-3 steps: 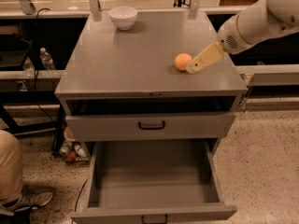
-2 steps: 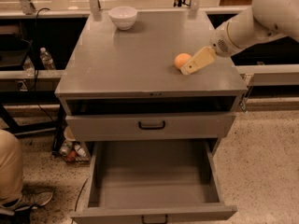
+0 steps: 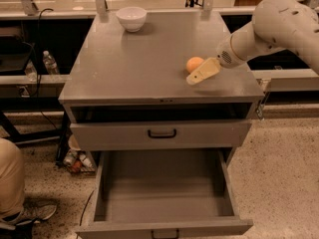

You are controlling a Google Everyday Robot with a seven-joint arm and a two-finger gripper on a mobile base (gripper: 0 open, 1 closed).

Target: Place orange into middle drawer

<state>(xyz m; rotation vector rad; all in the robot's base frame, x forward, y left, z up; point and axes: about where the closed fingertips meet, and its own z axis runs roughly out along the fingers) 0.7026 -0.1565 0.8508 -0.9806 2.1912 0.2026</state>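
The orange (image 3: 194, 63) sits on the grey cabinet top (image 3: 149, 54), right of centre. My gripper (image 3: 198, 74) reaches in from the right on a white arm (image 3: 279, 24); its cream finger (image 3: 203, 71) lies at the orange's near side, touching or almost touching it. The middle drawer (image 3: 164, 195) is pulled wide open below, its grey floor bare, a small dark handle on its front edge.
A white bowl (image 3: 131, 18) stands at the back left of the cabinet top. Above the open drawer are a shut drawer front with a black loop handle (image 3: 162, 133) and a dark slot. A person's leg and shoe (image 3: 15, 188) are at lower left. A bottle (image 3: 50, 62) stands left.
The arm has swung slightly left and down, bringing the gripper closer around the orange. The orange has not moved.
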